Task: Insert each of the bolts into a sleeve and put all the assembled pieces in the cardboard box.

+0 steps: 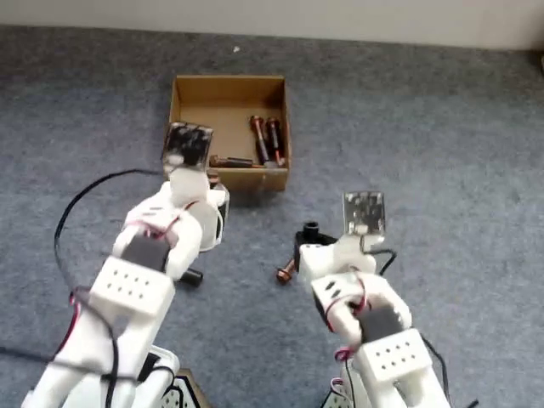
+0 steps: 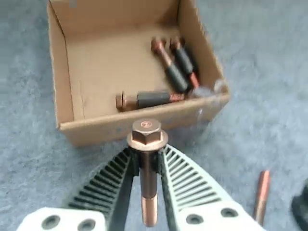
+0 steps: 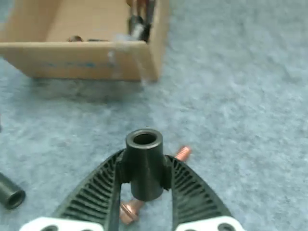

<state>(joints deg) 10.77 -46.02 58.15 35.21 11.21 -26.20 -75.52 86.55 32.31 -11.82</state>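
The cardboard box (image 1: 255,179) stands open in the upper middle of the high view, on grey carpet (image 1: 442,127); inside it lie three assembled pieces (image 2: 169,72), each a copper bolt run through a dark sleeve; two of them rest side by side against the box's right wall, and the crosswise piece (image 2: 149,99) lies along the near wall. The left gripper (image 2: 148,156) sits just in front of that near wall, left of the frame's centre; its fingers are clamped on a copper bolt (image 2: 147,137), hexagonal head toward the box, threaded end back toward the wrist. The right gripper (image 3: 144,166) sits below and to the right of the box; it is closed tight around a black sleeve (image 3: 144,144), whose open bore faces the camera. A loose bolt (image 1: 286,272) lies on the carpet near the frame's centre, partly beneath the held sleeve; a spare sleeve (image 1: 192,276) lies on the carpet at lower left, just beside the left arm.
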